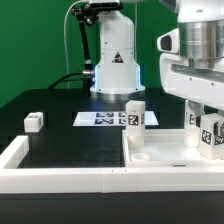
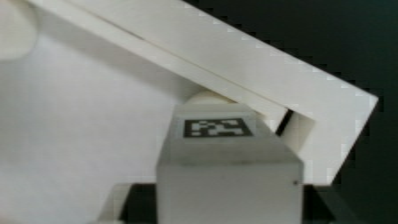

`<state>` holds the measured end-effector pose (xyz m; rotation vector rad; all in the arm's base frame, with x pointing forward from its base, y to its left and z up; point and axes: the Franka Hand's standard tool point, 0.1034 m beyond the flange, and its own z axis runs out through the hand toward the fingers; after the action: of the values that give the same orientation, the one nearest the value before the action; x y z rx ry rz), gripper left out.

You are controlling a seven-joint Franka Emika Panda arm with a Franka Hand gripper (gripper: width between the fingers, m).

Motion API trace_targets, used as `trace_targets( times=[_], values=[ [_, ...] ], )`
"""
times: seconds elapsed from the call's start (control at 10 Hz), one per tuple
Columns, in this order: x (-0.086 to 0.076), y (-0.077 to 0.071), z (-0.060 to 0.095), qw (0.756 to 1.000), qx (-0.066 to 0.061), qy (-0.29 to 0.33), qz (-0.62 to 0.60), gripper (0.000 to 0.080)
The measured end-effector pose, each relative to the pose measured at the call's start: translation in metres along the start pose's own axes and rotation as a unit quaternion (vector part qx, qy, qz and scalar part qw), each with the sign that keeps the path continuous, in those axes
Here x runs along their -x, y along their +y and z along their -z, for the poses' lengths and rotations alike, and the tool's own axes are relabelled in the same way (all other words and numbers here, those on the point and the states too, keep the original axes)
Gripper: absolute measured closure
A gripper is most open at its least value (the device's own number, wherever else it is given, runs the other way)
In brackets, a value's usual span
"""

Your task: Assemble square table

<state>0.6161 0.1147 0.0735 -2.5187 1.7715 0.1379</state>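
Leg (image 2: 222, 165) sits upright, clamped between the two fingers (image 2: 139, 206).

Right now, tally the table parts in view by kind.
Legs: 4
Slab: 1
Total: 5

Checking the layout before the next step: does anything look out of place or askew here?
Nothing looks damaged or spilled. The only oddity is a lone leg sitting at the exterior view's left, far from the square tabletop. A standing leg is upright by the tabletop, and the gripper grips the held leg.
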Motion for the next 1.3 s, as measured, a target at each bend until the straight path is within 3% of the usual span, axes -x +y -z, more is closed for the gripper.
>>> trace_targets(
  times=[0.5,0.7,0.8,0.9,1.3],
  values=[
    [-0.001,0.000,0.000,0.984,-0.002,-0.003,-0.178,0.0506],
    [0.000,-0.001,0.001,0.990,-0.002,-0.004,-0.140,0.0506],
    [0.001,-0.001,0.001,0.994,-0.003,-0.004,-0.113,0.0259],
    [0.003,-0.001,0.001,0.997,-0.003,-0.004,-0.076,0.0175],
    [0.009,-0.003,-0.002,0.988,-0.010,-0.001,0.151,0.0151]
  ],
)
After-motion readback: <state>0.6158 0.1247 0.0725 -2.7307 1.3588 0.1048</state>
